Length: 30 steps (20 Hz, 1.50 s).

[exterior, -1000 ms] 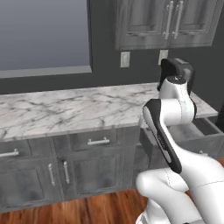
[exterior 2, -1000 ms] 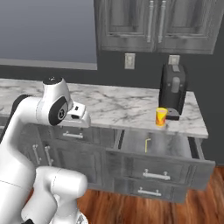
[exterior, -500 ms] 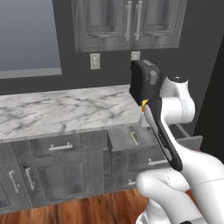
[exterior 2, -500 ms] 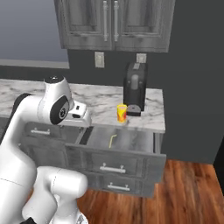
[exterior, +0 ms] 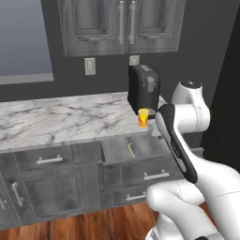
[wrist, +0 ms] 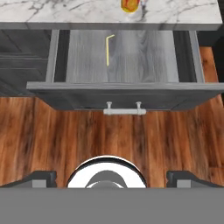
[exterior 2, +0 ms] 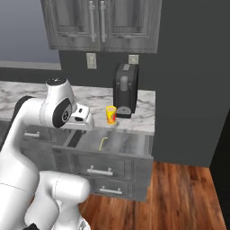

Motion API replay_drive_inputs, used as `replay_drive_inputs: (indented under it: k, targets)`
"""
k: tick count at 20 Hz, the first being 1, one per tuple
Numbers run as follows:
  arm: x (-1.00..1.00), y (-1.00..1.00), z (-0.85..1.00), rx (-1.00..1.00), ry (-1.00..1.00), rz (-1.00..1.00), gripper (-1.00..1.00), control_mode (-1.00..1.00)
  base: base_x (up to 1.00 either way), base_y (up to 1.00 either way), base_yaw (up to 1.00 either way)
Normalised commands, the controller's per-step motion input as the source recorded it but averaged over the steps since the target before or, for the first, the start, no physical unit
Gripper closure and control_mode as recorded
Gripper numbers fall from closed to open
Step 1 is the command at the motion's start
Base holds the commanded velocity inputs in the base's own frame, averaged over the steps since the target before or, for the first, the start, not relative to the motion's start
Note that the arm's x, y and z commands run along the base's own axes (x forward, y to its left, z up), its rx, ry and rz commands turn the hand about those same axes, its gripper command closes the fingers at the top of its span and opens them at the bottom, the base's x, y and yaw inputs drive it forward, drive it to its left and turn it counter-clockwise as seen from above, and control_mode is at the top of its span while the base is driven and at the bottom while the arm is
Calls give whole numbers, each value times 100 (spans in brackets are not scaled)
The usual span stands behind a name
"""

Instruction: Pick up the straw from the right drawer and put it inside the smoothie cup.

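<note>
Tool [wrist: 112,177]: two dark finger tips [wrist: 41,177] spread wide at the bottom corners of the hand view, nothing between them. It hangs over the wood floor [wrist: 52,131], in front of and well apart from the drawer. In the right base view the tool [exterior 2: 85,120] sits at the end of the white arm, just left of the open drawer; its tips are hard to make out there.

Right drawer [wrist: 192,61]: pulled out from under the front edge of the surface, a shallow grey wood-grain box with a silver bar handle [wrist: 124,111] on its front. Contents: one straw.

Straw [wrist: 108,49]: very thin, yellow-green, with a short bend at the end nearest the surface. It lies flat on the drawer floor, left of middle, running front to back, touching no wall. It is also seen in the left base view [exterior: 131,149] and right base view [exterior 2: 102,143].

Smoothie cup [exterior 2: 111,115]: small, yellow-orange with red markings, upright near the front edge of the marble surface [exterior 2: 143,110], just behind the drawer and beside the tall black appliance [exterior 2: 124,90]. Its interior cannot be made out. In the hand view the cup [wrist: 130,5] is cut off by the top edge. In the left base view the cup [exterior: 143,117] stands just beside the arm.
</note>
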Motion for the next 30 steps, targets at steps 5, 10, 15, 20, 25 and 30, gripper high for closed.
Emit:
replay_drive_inputs:
  k: [5,10,15,20,25,30]
  targets:
    - [20,-1,-3,1,0,1,-100,-100,9,-1,0]
    - [44,-1,-35,0,1,0,-100,-100,0,0,0]
    - [44,-4,-56,0,3,0,-100,-100,0,0,0]
    - [34,-4,-39,0,2,0,-100,-100,0,0,0]
    - [33,-6,-27,0,2,0,-100,-100,0,0,0]
    - [26,-5,-22,0,2,0,-100,-100,0,0,0]
